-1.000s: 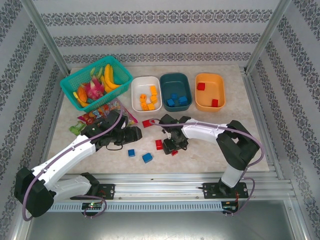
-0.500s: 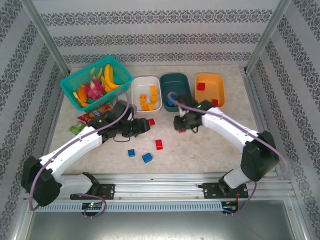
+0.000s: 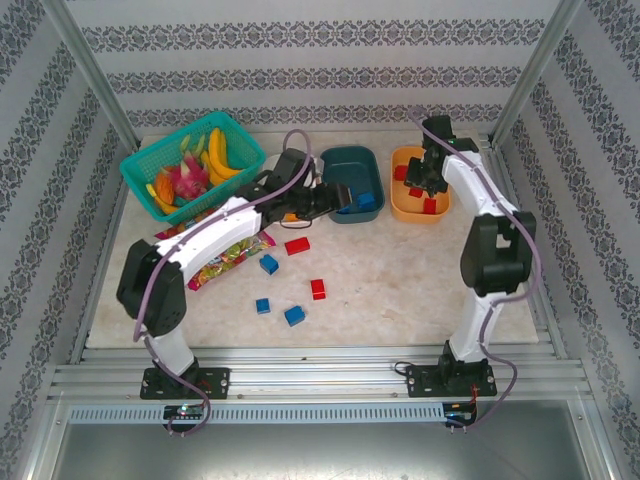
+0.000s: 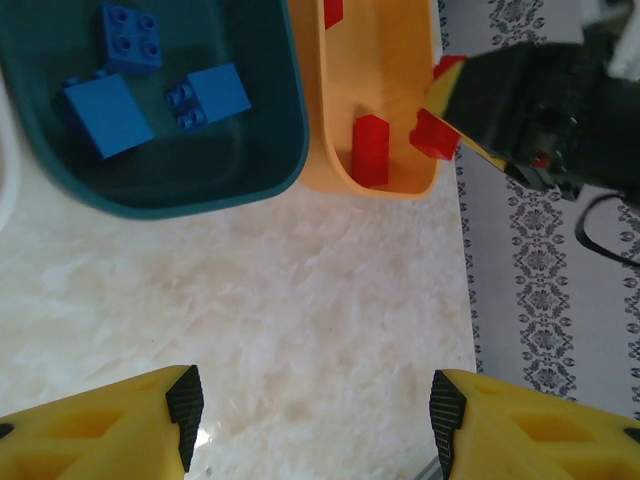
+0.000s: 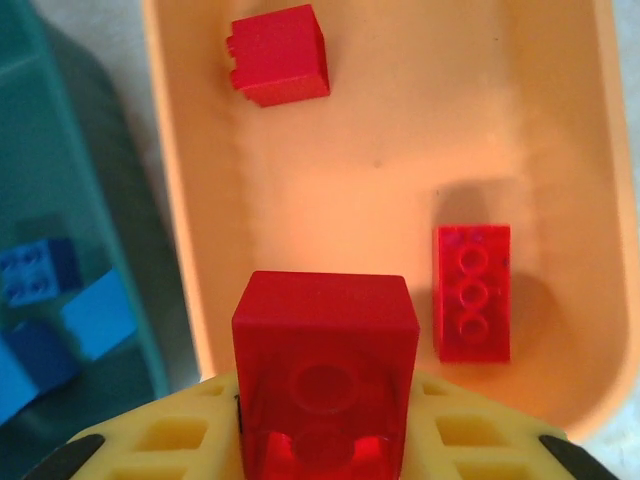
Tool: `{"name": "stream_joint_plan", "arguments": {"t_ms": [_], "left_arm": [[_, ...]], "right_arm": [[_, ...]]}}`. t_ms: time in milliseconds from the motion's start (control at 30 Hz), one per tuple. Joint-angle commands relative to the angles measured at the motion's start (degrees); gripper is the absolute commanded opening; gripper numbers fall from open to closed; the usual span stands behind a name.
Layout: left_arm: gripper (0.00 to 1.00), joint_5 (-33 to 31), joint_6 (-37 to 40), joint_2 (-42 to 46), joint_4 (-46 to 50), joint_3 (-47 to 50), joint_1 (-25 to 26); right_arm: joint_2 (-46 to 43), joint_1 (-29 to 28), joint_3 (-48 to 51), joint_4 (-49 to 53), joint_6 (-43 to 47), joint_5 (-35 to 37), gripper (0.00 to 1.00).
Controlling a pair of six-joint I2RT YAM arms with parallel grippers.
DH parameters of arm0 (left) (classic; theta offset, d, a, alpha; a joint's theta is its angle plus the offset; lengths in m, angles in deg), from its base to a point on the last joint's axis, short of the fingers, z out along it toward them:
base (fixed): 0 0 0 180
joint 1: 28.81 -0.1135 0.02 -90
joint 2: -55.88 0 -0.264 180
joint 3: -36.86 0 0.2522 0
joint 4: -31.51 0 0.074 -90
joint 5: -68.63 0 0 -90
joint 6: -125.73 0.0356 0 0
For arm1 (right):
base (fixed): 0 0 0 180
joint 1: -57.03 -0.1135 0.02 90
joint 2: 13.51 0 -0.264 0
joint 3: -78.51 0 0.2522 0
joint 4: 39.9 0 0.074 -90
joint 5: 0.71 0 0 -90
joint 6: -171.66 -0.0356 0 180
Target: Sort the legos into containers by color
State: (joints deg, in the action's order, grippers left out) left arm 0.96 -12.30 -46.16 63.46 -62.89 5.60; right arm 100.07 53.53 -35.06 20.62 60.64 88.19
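My right gripper [image 5: 325, 425] is shut on a red lego [image 5: 325, 350] above the orange container [image 5: 200, 250], which holds two red legos [image 5: 280, 55] [image 5: 472, 290]. From the top view this gripper [image 3: 420, 186] hangs over the orange container [image 3: 400, 206]. My left gripper [image 4: 310, 405] is open and empty over bare table, just in front of the teal container [image 4: 260, 170] with three blue legos [image 4: 105, 115]. Arm and gripper [image 3: 343, 200] partly cover the white container [image 3: 275, 175]. Loose on the table lie red legos [image 3: 297, 246] [image 3: 318, 289] and blue legos [image 3: 269, 264] [image 3: 262, 305] [image 3: 294, 316].
A teal mesh basket [image 3: 148, 165] of toy fruit stands at the back left. A colourful candy bag [image 3: 225, 260] lies under the left arm. Metal frame posts and patterned walls close in the table on both sides.
My right arm has lifted a red lego from the table's middle and swung it back to the orange container. My left arm has reached forward from the candy bag to the teal container.
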Motion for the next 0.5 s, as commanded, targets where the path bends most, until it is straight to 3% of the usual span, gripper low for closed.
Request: {"name": "stream_joint_plan", "arguments": {"t_ms": [0,200,367,467], "left_arm": [[0.64,1.6,1.3,-3.5,-1.5,-4.6,0.2],[0.64,1.9,2.3,-8.7,0.7,-10.8,0.1],[0.64,1.6,2.0,-10.1,1.7,-13.1,0.0],[0.64,1.4,2.1,-10.2,2.2,-13.5,0.0]], "right_arm": [[6.1,0.2,-6.4,3.0,0.7,-2.2,0.34],[16.5,0.9,-15.2,6.2,0.7,-6.3,0.36],[19.0,1.5,-14.6,5.8,-1.3,-6.7,0.36],[19.3,2.1,-14.1,5.0,-2.0,-7.5,0.45]]}}
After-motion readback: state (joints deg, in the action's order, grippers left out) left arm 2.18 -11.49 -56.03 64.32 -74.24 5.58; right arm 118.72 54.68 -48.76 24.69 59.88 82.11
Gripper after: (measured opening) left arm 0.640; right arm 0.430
